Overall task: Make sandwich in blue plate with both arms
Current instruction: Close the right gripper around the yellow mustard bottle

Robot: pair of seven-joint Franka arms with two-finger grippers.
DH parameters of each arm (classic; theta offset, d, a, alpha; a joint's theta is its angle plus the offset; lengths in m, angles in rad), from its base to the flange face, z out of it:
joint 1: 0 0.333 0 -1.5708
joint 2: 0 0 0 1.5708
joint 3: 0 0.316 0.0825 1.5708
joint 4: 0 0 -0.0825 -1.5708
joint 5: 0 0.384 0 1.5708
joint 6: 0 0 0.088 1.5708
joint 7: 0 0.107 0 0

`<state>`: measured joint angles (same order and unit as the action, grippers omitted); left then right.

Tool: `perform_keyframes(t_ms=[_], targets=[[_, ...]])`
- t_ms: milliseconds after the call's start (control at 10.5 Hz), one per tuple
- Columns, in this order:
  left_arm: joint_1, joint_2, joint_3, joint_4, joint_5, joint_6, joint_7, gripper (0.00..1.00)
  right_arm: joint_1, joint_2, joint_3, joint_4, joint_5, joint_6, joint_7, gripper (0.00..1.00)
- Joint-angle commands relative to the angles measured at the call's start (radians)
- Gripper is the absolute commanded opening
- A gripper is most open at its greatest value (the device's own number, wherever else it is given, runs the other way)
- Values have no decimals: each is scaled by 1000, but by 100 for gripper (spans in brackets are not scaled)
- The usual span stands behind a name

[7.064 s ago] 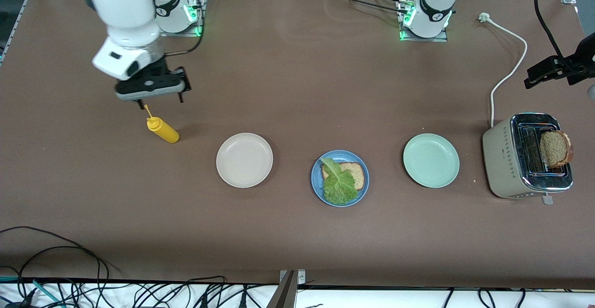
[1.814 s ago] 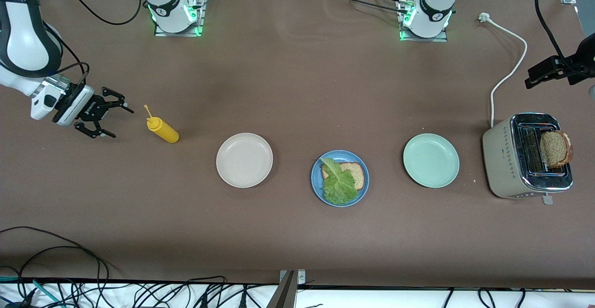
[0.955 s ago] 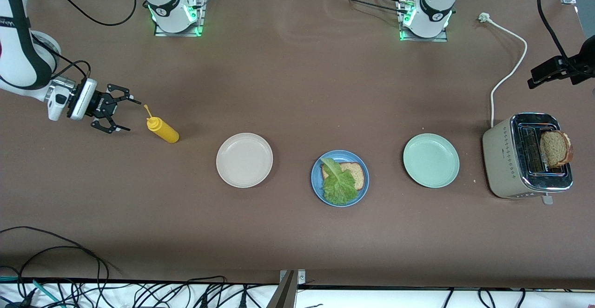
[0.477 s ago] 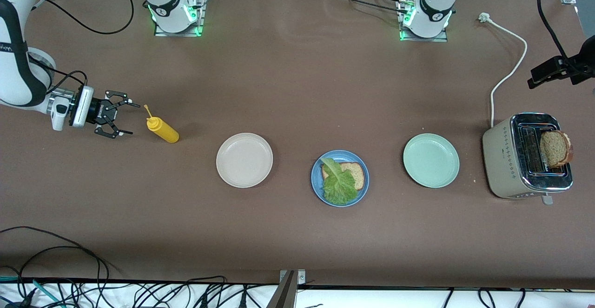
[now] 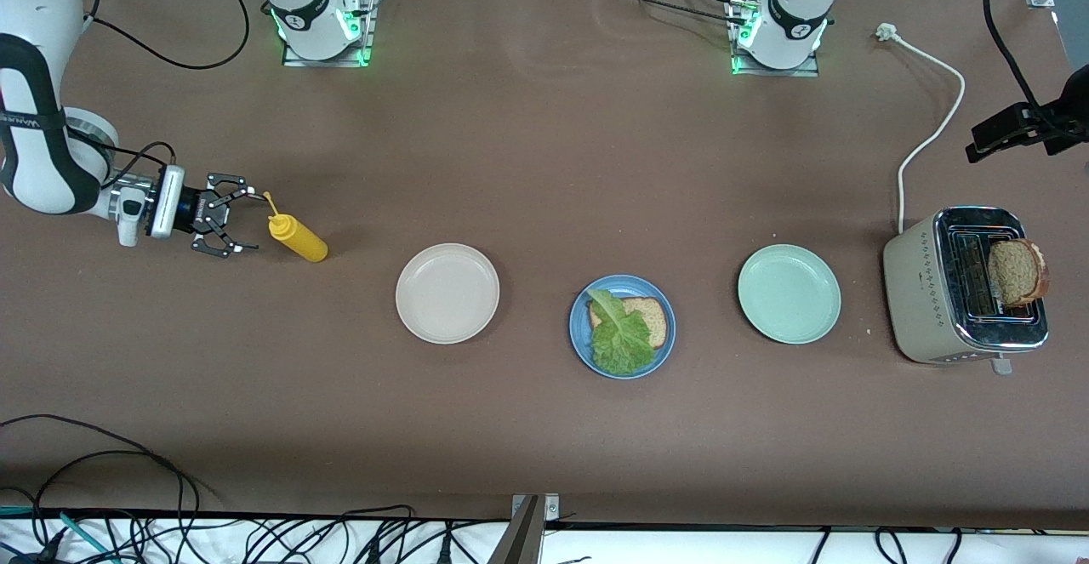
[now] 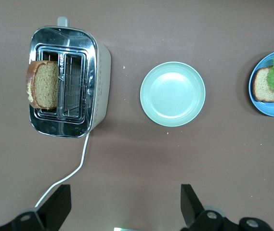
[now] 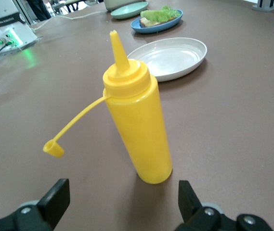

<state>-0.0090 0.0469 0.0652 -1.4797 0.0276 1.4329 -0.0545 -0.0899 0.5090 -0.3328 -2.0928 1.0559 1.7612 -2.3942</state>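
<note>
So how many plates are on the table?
3, in a row: the beige plate toward the right arm's end, the blue plate with bread and lettuce in the middle, the mint-green plate beside the toaster.

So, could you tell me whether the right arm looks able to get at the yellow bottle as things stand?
Probably yes. The right gripper sits open beside the upright bottle, level with it, with only bare table between them. The bottle's dangling cap hangs toward the fingers and might get brushed.
</note>
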Motion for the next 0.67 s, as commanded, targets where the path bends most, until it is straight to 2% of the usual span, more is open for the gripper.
perform_keyframes(t_ms=[0, 573], targets=[[4, 5, -1, 18, 2, -19, 12, 100, -13, 132, -2, 114, 59, -136, -71, 100], [4, 5, -1, 18, 2, -19, 12, 100, -11, 158, 12, 119, 96, -149, -129, 100]])
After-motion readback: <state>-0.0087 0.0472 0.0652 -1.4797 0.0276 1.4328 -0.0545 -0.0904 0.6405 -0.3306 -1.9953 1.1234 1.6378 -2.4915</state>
